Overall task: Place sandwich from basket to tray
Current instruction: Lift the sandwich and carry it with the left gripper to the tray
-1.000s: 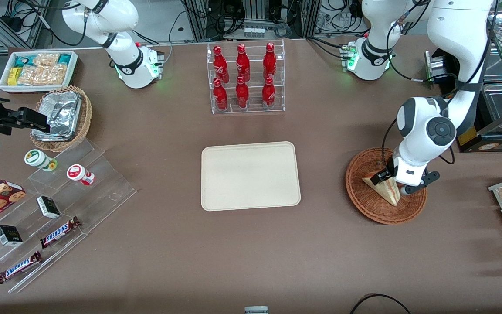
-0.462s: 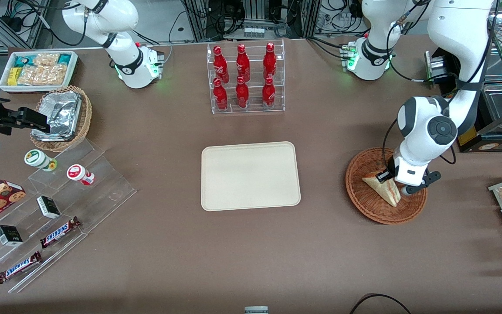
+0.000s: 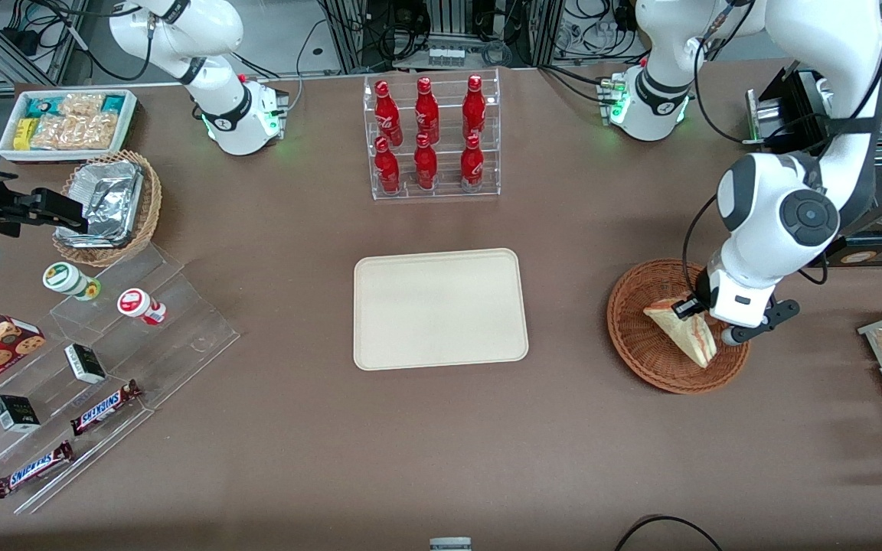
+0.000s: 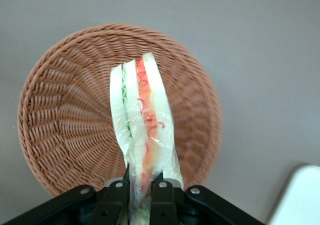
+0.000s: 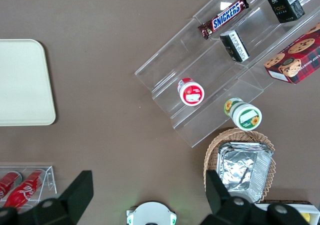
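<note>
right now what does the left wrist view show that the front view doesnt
Only the left wrist view shows the gripper shut on the sandwich, its two black fingers pinching the wrapped wedge, and the red and green filling layers edge-on. Only the front view shows the rack of red bottles, the Snickers bars and the whole tray, which has nothing on it. Both show the sandwich hanging above the basket, and a corner of the tray.

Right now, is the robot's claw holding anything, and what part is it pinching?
Yes. The left gripper is shut on the wrapped sandwich, pinching one narrow end of the wedge; the rest hangs above the wicker basket.
</note>
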You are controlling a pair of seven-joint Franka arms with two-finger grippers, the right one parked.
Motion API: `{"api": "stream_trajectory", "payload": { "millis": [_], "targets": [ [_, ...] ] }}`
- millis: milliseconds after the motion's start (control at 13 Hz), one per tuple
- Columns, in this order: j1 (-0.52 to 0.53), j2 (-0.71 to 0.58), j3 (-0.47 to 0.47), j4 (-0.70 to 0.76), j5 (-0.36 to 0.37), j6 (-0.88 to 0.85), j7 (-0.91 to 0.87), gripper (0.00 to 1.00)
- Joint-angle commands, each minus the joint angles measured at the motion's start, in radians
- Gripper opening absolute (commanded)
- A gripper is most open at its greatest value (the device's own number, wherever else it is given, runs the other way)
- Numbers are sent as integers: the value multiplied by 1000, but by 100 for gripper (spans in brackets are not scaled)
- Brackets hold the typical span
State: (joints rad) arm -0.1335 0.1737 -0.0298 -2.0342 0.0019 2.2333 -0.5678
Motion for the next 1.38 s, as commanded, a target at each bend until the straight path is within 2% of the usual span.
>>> {"api": "stream_trajectory", "payload": {
  "millis": [0, 538, 769, 1308],
  "targets": [
    [-84, 12, -12, 130, 1, -134, -6, 0],
    [-406, 177, -12, 334, 1, -149, -161, 0],
    [-484, 298, -22, 431, -13, -138, -172, 0],
    [-535, 426, -80, 443, -11, 23, -165, 0]
  ]
}}
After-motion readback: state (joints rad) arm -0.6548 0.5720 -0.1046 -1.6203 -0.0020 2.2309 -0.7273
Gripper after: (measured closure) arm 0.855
